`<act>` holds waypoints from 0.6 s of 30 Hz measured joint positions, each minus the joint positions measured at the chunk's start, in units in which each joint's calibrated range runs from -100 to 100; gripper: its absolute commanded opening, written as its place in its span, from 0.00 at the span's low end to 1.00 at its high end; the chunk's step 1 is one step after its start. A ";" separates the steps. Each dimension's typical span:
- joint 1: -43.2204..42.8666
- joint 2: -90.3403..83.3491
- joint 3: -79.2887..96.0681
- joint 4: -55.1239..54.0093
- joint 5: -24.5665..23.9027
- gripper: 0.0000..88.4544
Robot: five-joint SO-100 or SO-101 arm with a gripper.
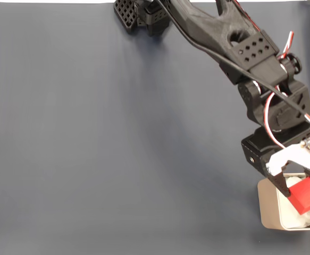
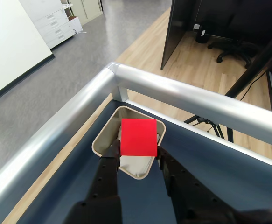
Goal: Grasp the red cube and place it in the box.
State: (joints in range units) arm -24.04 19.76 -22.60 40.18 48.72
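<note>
The hand [image 2: 136,156] is clamped on the red cube [image 2: 139,136], one finger on each side, and holds it above the box [image 2: 101,140]; no part of the cube looks to be resting on the white padding [image 1: 298,219] inside. In the fixed view the red cube [image 1: 308,195] sits over the right part of the box [image 1: 266,204], which stands at the lower right edge of the dark blue worktop [image 1: 117,149], partly cut off by the frame. In the wrist view the box lies close to a corner of the worktop, next to a metal rail [image 2: 182,95]. Likely risks: the cube appears off-centre toward the box's right side, so letting go now could land it on the rim and tip it out onto the worktop. The padding is wrinkled and uneven, so the cube might bounce or roll. If the arm goes lower, the black finger [image 1: 280,187] near the box wall could catch the thin rim and shove the light box toward the edge.
</note>
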 measured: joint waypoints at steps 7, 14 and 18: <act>-0.37 3.21 -2.44 -0.16 -0.54 0.04; -0.30 4.78 -3.71 -0.80 -0.54 0.04; -0.30 5.12 -4.25 -0.95 -0.54 0.04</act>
State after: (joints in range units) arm -24.33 24.88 -26.85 39.22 48.18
